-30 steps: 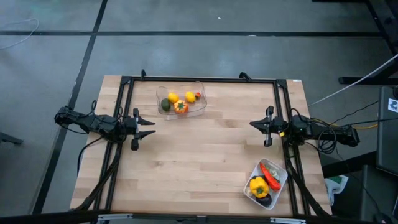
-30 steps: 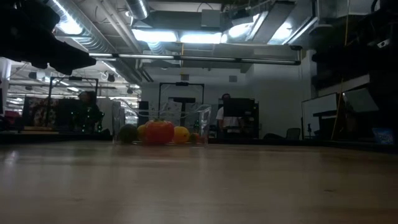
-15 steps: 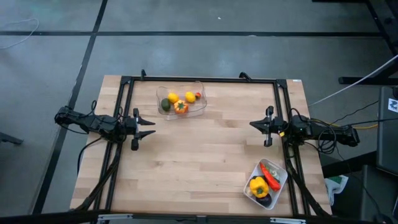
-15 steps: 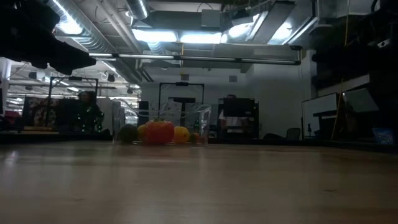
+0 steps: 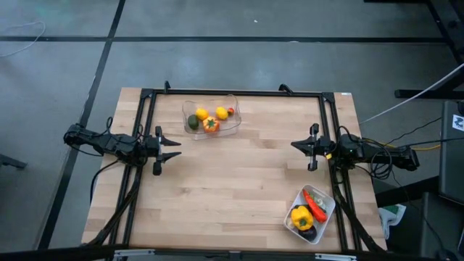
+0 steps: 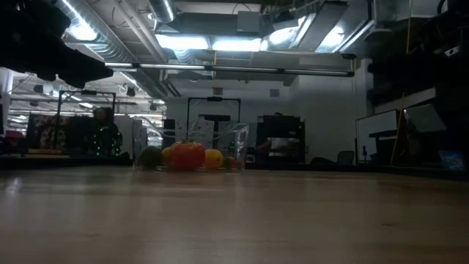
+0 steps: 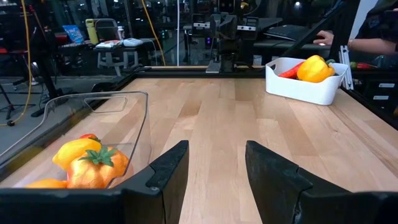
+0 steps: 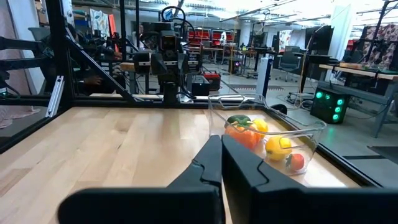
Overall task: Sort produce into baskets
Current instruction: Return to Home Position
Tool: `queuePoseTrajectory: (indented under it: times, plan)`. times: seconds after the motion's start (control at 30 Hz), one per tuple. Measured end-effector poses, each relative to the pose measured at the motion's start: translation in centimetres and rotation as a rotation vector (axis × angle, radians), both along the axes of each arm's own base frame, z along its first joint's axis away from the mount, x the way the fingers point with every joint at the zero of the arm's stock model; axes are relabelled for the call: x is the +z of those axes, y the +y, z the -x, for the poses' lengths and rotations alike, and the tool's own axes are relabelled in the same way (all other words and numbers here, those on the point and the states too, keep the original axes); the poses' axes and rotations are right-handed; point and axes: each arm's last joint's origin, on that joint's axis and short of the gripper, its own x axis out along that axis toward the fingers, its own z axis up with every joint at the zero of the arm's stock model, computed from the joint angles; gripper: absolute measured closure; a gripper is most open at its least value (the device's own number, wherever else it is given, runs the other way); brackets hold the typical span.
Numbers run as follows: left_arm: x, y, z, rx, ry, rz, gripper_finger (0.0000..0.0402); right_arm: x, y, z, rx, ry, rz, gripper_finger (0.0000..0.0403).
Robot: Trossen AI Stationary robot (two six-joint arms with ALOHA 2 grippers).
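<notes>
A clear plastic tub point(image 5: 210, 119) stands at the table's far side, left of middle. It holds two yellow lemons, an orange tomato point(image 5: 211, 125), a green piece and a small red piece. It also shows in the low view point(image 6: 194, 154). A white tray point(image 5: 322, 217) at the near right corner holds a yellow pepper point(image 5: 301, 217), a red carrot-like piece point(image 5: 315, 202) and a dark piece. My left gripper point(image 5: 171, 148) is open and empty at the left side, near the tub point(image 7: 93, 124). My right gripper point(image 5: 296, 145) is shut and empty at the right side.
A black frame point(image 5: 239, 93) runs along the table's far, left and right edges. Bare wood lies between the two grippers. A person's arm point(image 7: 367, 43) shows beyond the table's right edge, behind the white tray point(image 7: 305, 84).
</notes>
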Motion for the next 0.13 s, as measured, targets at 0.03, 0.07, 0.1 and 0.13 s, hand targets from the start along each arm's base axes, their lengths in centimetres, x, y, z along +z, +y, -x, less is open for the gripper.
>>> queuePoseTrajectory:
  times: [0.03,0.07,0.1,0.13]
  plan:
    - [0.01,0.00,0.00,0.000,0.000,0.000,0.0247,0.00,0.00,0.00,0.000,0.000,0.000,0.0393]
    - [0.01,0.00,0.00,0.000,0.000,0.000,0.0247,0.00,0.00,0.00,0.000,0.000,0.000,0.0393]
    - [0.01,0.00,0.00,0.000,0.000,0.000,0.0247,0.00,0.00,0.00,0.000,0.000,0.000,0.0393]
    - [0.01,0.00,0.00,0.000,0.000,0.000,0.0247,0.00,0.00,0.00,0.000,0.000,0.000,0.0393]
